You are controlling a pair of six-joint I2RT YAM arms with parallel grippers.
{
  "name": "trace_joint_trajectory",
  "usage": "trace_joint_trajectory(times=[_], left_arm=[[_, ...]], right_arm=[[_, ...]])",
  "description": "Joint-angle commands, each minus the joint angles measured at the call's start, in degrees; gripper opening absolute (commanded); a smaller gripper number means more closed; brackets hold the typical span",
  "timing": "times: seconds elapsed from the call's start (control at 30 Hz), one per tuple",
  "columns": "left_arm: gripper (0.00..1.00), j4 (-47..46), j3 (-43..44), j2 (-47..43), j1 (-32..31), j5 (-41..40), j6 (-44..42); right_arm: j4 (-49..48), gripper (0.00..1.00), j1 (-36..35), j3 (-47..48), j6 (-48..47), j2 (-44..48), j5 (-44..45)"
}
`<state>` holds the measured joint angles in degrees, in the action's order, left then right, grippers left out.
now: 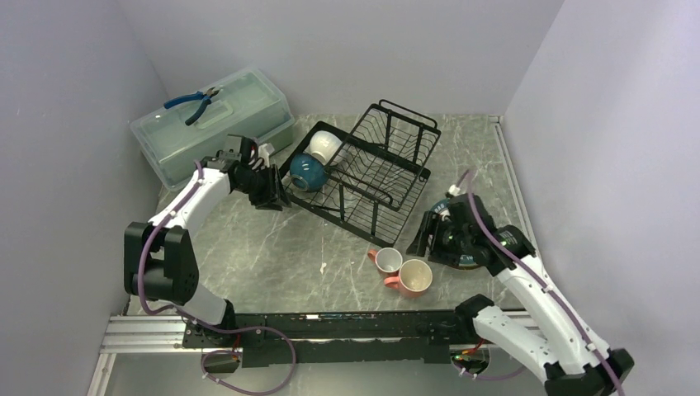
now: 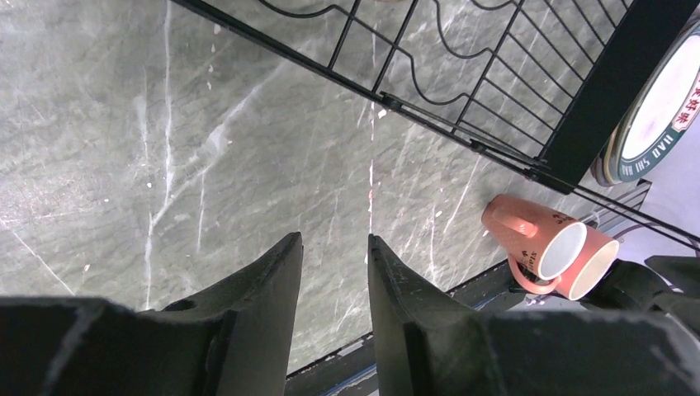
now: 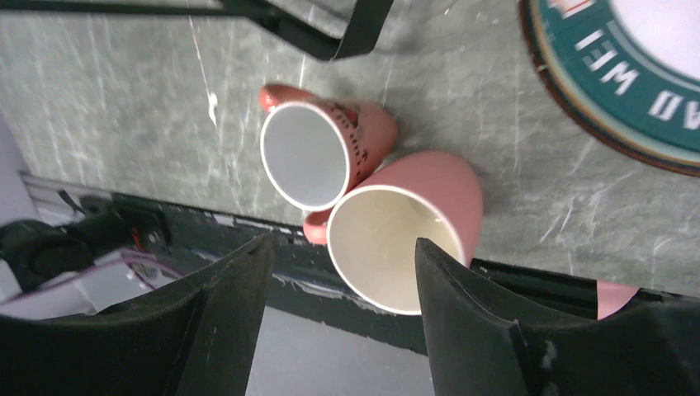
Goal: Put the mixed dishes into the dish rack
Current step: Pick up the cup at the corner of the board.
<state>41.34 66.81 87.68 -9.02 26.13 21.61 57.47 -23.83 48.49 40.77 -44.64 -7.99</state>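
Your left gripper (image 2: 334, 243) low beside dish rack (image 1: 381, 171), jaws apart, empty. Your right gripper (image 3: 342, 241) over 2 pink mugs (image 3: 309, 153), jaws apart. Rack holds teal bowl (image 1: 308, 172), white bowl (image 1: 324, 146).

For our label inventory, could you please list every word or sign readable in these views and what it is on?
"HAO SHI": teal rim of the plate, left wrist view; rest cut off.
"WEI": same rim, right wrist view.
Red characters on the plate: too blurred to read.
Dark print on the white-lined mug: too small to read.
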Motion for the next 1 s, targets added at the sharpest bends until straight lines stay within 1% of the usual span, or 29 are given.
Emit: trace_joint_trajectory(times=[0.0,0.13,0.23,0.43,0.63,0.8,0.97], left_arm=[[0.40,-1.60,-1.38,-2.18,-0.04,0.51,-2.46],[0.40,-2.05,-2.46,-3.65,-0.29,0.35,-2.40],[0.40,-1.89,-2.33,-3.70,-0.39,0.06,-2.44],[0.39,-1.87,-2.41,-3.64,-0.39,0.22,-2.36],[0.39,-1.88,-2.41,-3.57,-0.39,0.50,-2.36],[0.39,-1.81,-2.35,-3.83,-0.39,0.34,-2.40],[0.39,-1.66,-2.34,-4.02,-0.39,-0.09,-2.53]], right_arm=[[2.16,0.65,-8.57,3.42,5.21,-1.76,4.43],[4.57,0.60,-11.78,4.15,5.46,-2.36,5.43],[4.43,0.58,-15.16,3.69,6.05,-3.33,4.98],[4.42,0.57,-24.92,4.69,9.12,-7.95,10.35],[6.51,0.53,-31.34,6.36,8.59,-13.36,16.38],[5.52,0.50,-34.77,6.43,6.62,-16.75,18.47],[3.55,0.44,-36.13,4.99,5.39,-17.36,18.31]])
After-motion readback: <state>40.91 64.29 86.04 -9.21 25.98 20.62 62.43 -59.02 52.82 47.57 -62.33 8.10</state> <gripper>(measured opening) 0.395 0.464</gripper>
